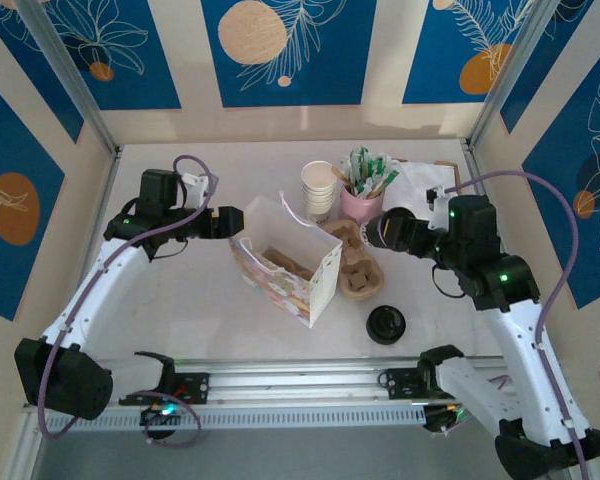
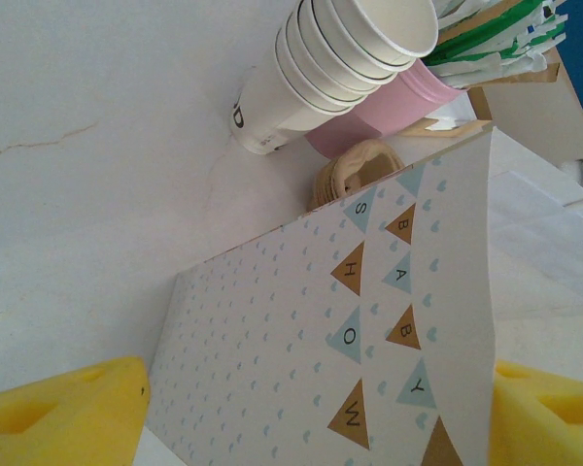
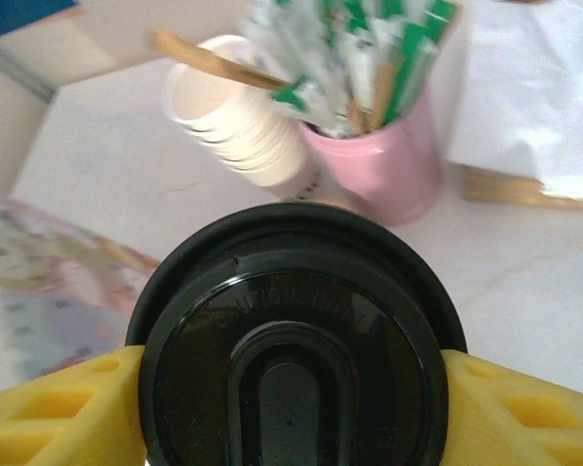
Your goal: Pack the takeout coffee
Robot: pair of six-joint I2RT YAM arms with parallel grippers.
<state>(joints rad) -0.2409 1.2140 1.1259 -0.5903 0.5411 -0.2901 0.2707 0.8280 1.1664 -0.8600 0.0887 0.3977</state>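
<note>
Cup with black lid sat clamped in right pincer (image 3: pixel 291 408), just right of gift bag (image 1: pixel 280 270). Left pincer (image 2: pixel 311 417) hovered empty by bag's left end, mouth open. Advice: keep cup level, clear bag rim, release low. Bag held brown insert (image 1: pixel 280 262); pink cup (image 1: pixel 360 205) behind bag held sachets (image 1: pixel 365 170); paper cups (image 1: pixel 318 188) nested beside it, top one empty.

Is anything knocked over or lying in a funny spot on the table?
Nothing is spilled or tipped over. One thing looks odd: a black lid lies alone near the front of the table, away from the cup stack. The right gripper holds a cup with a second lid, and the left gripper is open and empty beside the gift bag.
</note>
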